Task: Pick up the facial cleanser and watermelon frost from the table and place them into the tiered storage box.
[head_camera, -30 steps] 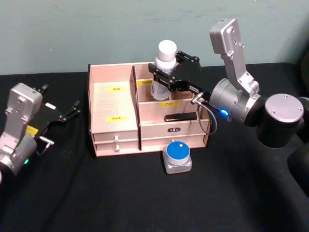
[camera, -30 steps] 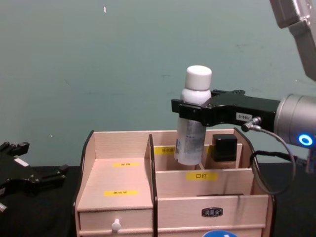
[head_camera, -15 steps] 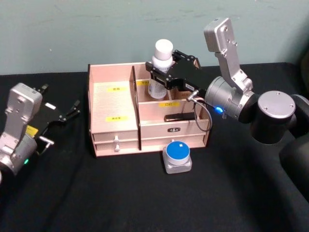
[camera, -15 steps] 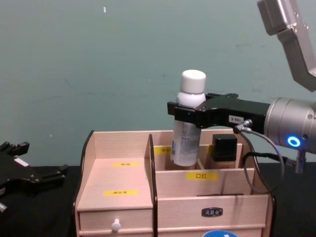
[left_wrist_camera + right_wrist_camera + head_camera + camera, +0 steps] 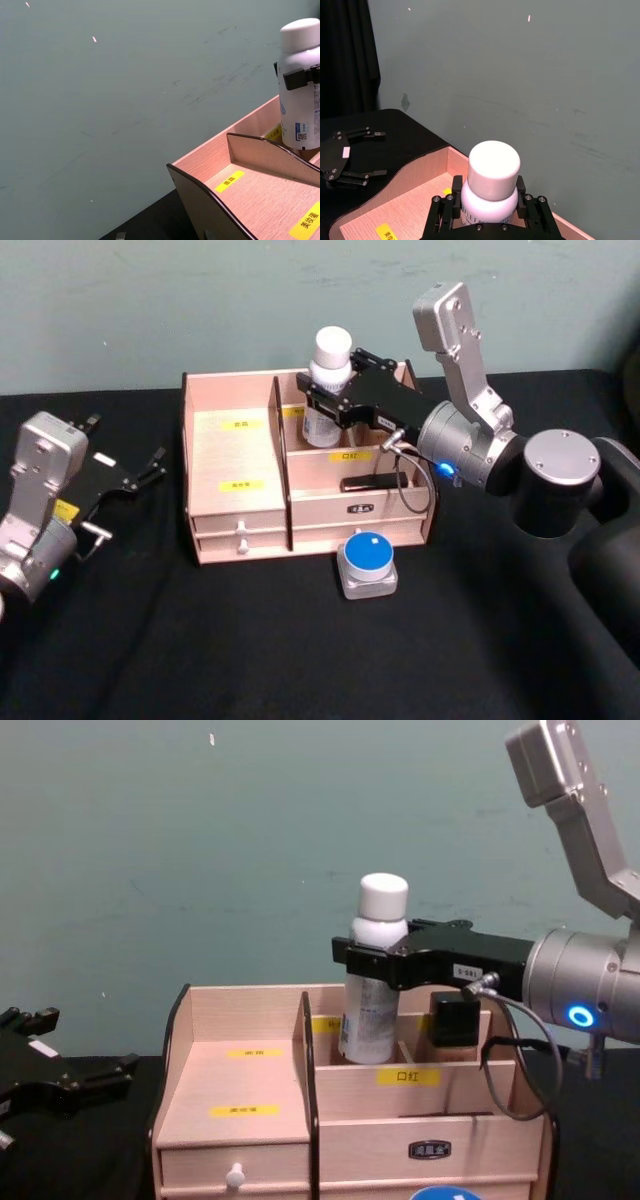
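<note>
My right gripper (image 5: pixel 330 392) is shut on the facial cleanser (image 5: pixel 327 385), a tall white bottle with a rounded cap, holding it upright with its base down inside a back compartment of the tiered storage box (image 5: pixel 235 455). The bottle (image 5: pixel 372 985) stands next to a black-capped bottle (image 5: pixel 455 1018) in the chest view. Black fingers (image 5: pixel 442 212) clamp the bottle (image 5: pixel 492 187) below its cap in the right wrist view. The watermelon frost (image 5: pixel 367 562), a squat jar with a blue lid, sits on the table just in front of the box. My left gripper (image 5: pixel 130 475) rests parked and open at the far left.
The box (image 5: pixel 235 1095) has yellow labels, two drawers with white knobs and a dark flat item (image 5: pixel 372 482) in its middle tier. Black cloth covers the table (image 5: pixel 250 650). A green wall stands close behind the box.
My right gripper has moved left and down with the facial cleanser, lowering its base deeper into the back compartment. The left arm and the jar have not moved.
</note>
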### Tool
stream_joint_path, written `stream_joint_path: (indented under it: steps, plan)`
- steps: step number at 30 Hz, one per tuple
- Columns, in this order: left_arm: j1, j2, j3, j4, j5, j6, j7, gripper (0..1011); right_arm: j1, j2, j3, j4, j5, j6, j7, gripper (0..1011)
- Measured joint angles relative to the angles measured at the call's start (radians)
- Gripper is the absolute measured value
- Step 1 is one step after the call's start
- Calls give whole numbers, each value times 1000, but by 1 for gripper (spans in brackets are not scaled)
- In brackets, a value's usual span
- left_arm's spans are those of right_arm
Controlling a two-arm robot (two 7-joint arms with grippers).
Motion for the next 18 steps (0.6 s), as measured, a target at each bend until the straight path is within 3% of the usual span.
stream_joint_path:
  steps: [18]
  plan:
    - [0, 0, 0, 0, 0, 0, 0, 1010, 12, -17, -3, 67, -7, -11, 12, 609]
